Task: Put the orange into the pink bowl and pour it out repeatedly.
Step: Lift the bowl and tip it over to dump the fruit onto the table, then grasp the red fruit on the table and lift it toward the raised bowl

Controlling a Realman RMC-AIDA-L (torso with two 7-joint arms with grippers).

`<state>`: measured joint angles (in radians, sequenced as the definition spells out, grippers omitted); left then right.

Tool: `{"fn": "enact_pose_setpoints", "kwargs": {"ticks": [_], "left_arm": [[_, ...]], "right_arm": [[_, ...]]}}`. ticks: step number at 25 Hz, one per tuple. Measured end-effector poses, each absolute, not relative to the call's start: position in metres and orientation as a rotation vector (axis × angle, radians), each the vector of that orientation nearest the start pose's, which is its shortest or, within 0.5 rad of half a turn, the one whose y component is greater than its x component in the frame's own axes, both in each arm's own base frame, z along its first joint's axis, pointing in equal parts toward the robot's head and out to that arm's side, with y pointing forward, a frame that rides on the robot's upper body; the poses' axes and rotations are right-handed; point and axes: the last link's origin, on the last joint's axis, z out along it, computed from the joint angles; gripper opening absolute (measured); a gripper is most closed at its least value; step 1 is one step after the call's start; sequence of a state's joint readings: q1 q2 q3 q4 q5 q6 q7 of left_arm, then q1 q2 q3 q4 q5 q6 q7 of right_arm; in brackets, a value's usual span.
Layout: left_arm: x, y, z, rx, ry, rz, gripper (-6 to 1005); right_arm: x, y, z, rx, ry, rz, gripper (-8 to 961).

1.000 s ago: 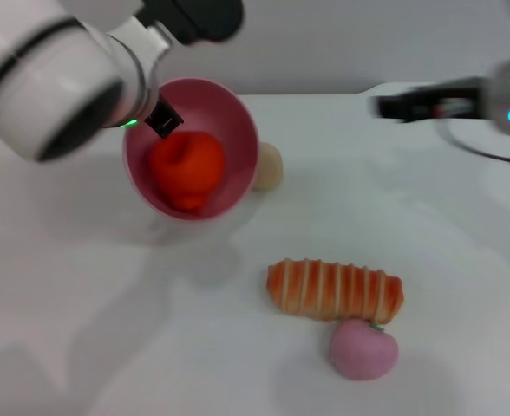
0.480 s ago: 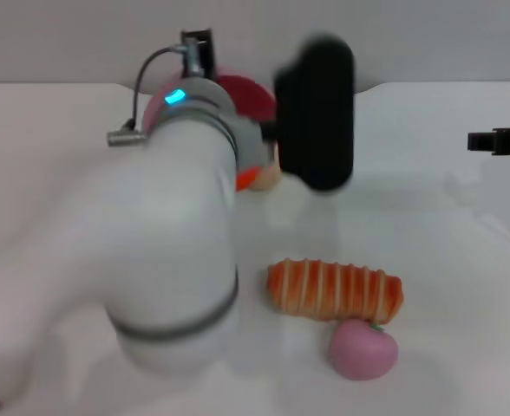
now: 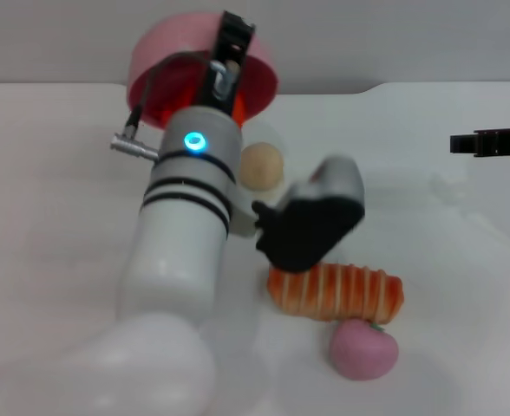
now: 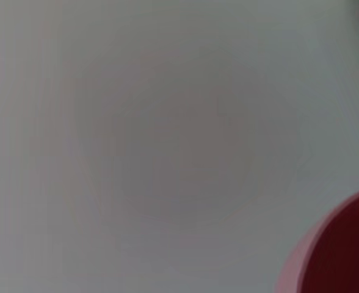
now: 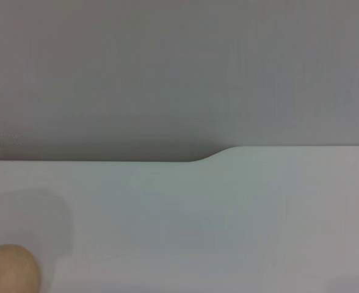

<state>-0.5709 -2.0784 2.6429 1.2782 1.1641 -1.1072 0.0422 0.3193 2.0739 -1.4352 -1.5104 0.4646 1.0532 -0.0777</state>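
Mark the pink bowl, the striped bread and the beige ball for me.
pink bowl [image 3: 164, 39], head view, on its outer wall near the rim.
striped bread [image 3: 342, 292], head view, mid-loaf.
beige ball [image 3: 262, 165], head view, on its centre.

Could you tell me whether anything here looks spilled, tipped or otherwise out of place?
Only the pink bowl: the left gripper holds it lifted and tilted near the table's far edge, the orange inside. The striped bread, pink fruit and beige ball lie undisturbed.
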Motion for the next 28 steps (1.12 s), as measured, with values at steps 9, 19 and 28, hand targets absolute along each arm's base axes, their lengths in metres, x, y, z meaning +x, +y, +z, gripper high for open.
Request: {"fn": "enact_pose_setpoints", "kwargs": {"ticks": [9, 19, 28], "left_arm": [[-0.100, 0.323, -0.093, -1.331, 1.204, 0.847, 38], [-0.089, 0.356, -0.057, -1.674, 0.457, 0.480, 38], [-0.139, 0.398, -0.006, -1.964, -0.513, 0.359, 38]], "right_arm": [[0.222, 0.370, 0.031, -1.960, 1.266, 0.039, 565], [0.217, 0.371, 0.026, -1.976, 1.256, 0.060, 564], [0.191, 0.379, 0.006, -2.063, 1.143, 0.086, 564]]}}
